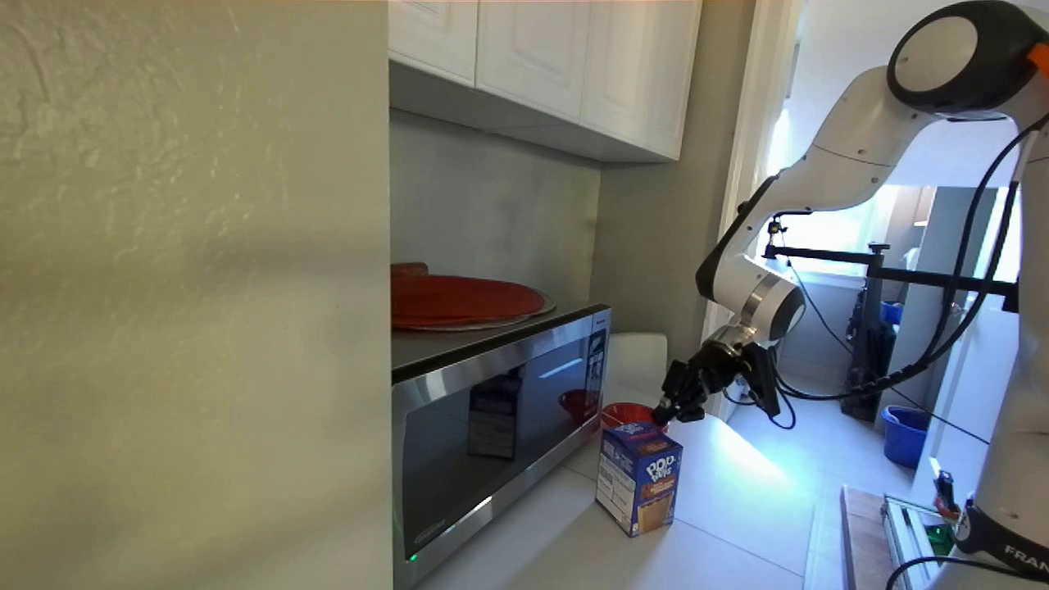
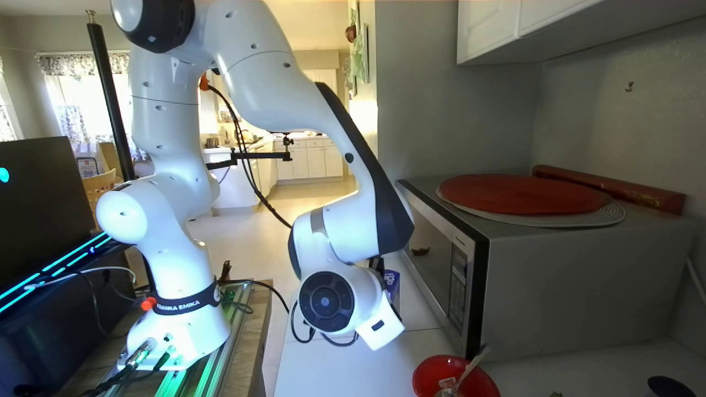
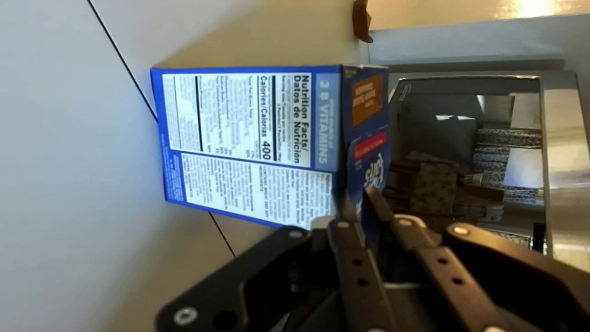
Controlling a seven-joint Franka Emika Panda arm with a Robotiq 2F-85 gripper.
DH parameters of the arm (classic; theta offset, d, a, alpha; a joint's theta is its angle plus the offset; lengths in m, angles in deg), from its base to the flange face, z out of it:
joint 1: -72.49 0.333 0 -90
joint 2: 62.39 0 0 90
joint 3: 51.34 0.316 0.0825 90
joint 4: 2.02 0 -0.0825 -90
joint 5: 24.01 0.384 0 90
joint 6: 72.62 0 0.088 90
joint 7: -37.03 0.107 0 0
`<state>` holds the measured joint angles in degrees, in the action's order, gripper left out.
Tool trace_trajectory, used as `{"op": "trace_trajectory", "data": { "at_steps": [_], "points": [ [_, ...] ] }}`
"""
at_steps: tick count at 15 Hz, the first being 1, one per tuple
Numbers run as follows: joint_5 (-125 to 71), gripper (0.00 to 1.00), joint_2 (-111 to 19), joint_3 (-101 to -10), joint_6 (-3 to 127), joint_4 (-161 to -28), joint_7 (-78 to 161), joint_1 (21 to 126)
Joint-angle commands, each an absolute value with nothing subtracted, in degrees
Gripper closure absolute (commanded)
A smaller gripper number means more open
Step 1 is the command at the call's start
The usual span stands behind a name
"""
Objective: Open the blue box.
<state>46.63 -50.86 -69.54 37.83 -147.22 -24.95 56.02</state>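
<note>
The blue box (image 1: 619,487) is an upright Pop-Tarts carton standing on the white counter, its top toward my gripper. In an exterior view (image 2: 392,282) it is mostly hidden behind the arm. In the wrist view the box (image 3: 244,138) lies sideways in the picture, its nutrition side facing the camera; a dark gap runs between that side and the top flap (image 3: 366,157). My gripper (image 1: 664,414) is at the box's top rear edge. In the wrist view its fingers (image 3: 358,199) are partly open, a narrow gap between the tips, at the flap's edge. Contact is unclear.
A microwave (image 1: 500,426) stands close beside the box, with a red round mat (image 2: 524,194) on top. A red bowl (image 1: 627,414) with a utensil is behind the box; it also shows in an exterior view (image 2: 427,377). White cabinets (image 1: 533,57) hang above.
</note>
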Motion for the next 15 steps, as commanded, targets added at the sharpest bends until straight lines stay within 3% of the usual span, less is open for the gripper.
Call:
{"op": "trace_trajectory", "data": {
  "at_steps": [1, 4, 7, 10, 11, 12, 15],
  "points": [
    [45.0, 0.63, -52.5, -69.7, 39.1, -149.1, -24.4, 55.7],
    [45.1, 0.54, -52.9, -69.6, 39.1, -149.8, -24.2, 55.8],
    [45.3, 0.53, -53.2, -69.4, 39.0, -150.3, -24.0, 55.9],
    [45.1, 0.67, -53.5, -69.3, 38.9, -150.7, -24.1, 56.1],
    [45.1, 0.67, -53.6, -69.3, 38.9, -150.7, -24.0, 56.1],
    [45.1, 0.75, -53.7, -69.2, 38.9, -150.7, -24.0, 56.1],
    [45.1, 0.76, -53.7, -69.2, 38.8, -150.4, -24.1, 56.0]
  ]
}}
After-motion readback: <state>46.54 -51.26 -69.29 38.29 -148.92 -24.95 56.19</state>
